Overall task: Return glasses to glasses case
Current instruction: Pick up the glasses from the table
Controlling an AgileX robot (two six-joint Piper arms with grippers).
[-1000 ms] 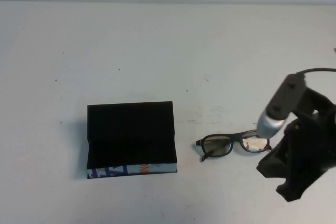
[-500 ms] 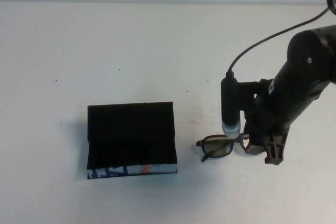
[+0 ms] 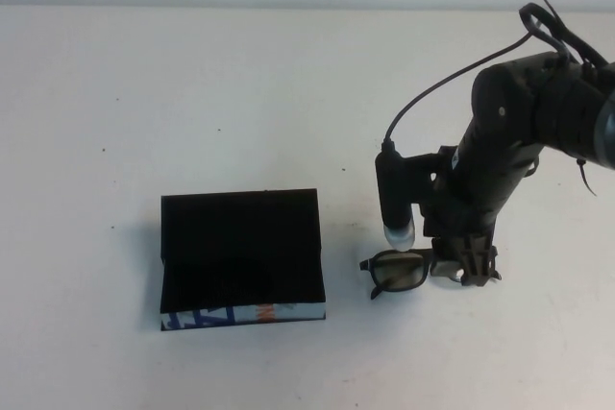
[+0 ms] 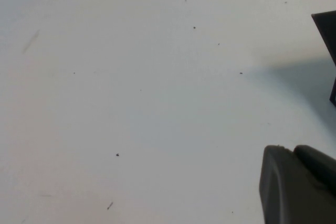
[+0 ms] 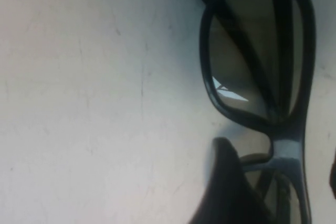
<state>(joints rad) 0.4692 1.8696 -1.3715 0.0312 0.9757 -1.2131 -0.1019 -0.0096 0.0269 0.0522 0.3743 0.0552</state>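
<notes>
The glasses (image 3: 399, 270) lie on the white table to the right of the glasses case (image 3: 240, 247), which lies open with its patterned edge toward me. My right gripper (image 3: 468, 269) points down at the right half of the glasses. In the right wrist view the dark frame (image 5: 294, 145) lies between the two spread fingers, one finger (image 5: 227, 187) on one side of the bridge and the other at the picture's edge. They do not clamp the frame. My left gripper (image 4: 299, 184) is out of the high view and shows only as a dark tip over bare table.
A dark corner of the case (image 4: 328, 27) shows at the edge of the left wrist view. The right arm's cable (image 3: 452, 84) arcs above the table behind the glasses. The white table (image 3: 240, 93) stretches around the case.
The right arm has swung in from the near right corner and come down over the right half of the glasses. The glasses and the case have not moved.
</notes>
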